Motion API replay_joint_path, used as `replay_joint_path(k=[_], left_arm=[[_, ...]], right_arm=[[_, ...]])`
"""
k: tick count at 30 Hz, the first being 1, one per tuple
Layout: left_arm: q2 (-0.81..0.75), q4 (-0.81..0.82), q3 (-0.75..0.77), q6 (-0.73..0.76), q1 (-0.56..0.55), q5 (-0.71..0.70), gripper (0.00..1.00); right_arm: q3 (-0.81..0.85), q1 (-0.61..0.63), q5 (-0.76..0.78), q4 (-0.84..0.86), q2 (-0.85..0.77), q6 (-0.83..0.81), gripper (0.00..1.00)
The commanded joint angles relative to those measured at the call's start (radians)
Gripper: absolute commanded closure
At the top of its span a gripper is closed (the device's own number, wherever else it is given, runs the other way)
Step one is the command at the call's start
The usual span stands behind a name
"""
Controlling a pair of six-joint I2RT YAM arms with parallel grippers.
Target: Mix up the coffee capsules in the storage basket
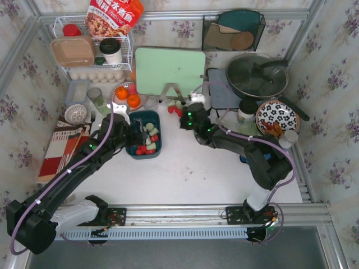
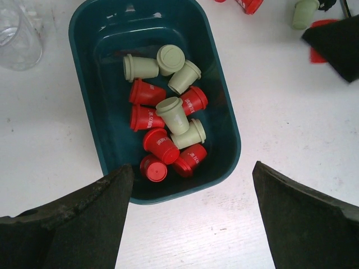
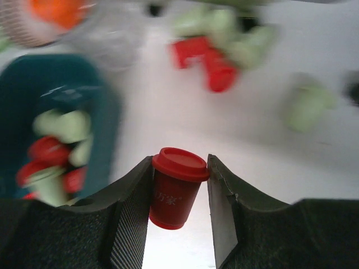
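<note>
- L gripper: jaws wide open, empty, over near end of storage basket.
- Basket sits on white table w/ mixed red & mint coffee capsules inside.
- R gripper: clamped on one red capsule, to right of basket.
- Loose capsules on table behind it.

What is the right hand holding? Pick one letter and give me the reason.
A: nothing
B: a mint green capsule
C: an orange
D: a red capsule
D: in the right wrist view the right hand is closed on a red capsule, pinching its sides just under the lid rim.
</note>
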Motion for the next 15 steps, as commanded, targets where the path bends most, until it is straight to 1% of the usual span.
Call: replay_joint_path(k=[1,5,8,15], left_arm=[[-0.019,0.012,-0.009,0.013,0.001,-0.022,0.11],[-0.056,-0.009,-0.024,0.021,0.001,-0.043,0.11],[-0.104,-0.02,-0.047,0.023,0.001,-0.064,0.11],[-0.192,-0.031,-0.097,0.026,0.001,-0.099,0.11]], right_arm=[[0.064,0.142,-0.056,0.024,-0.012,-0.02,0.68],[0.15,0.259,-0.057,0.009,0.037,-0.025,0.68],[0.199,0.305,-0.06,0.007,0.081,-0.023,0.67],[0.265,0.327,-0.101,-0.034,0.204,0.011,0.61]])
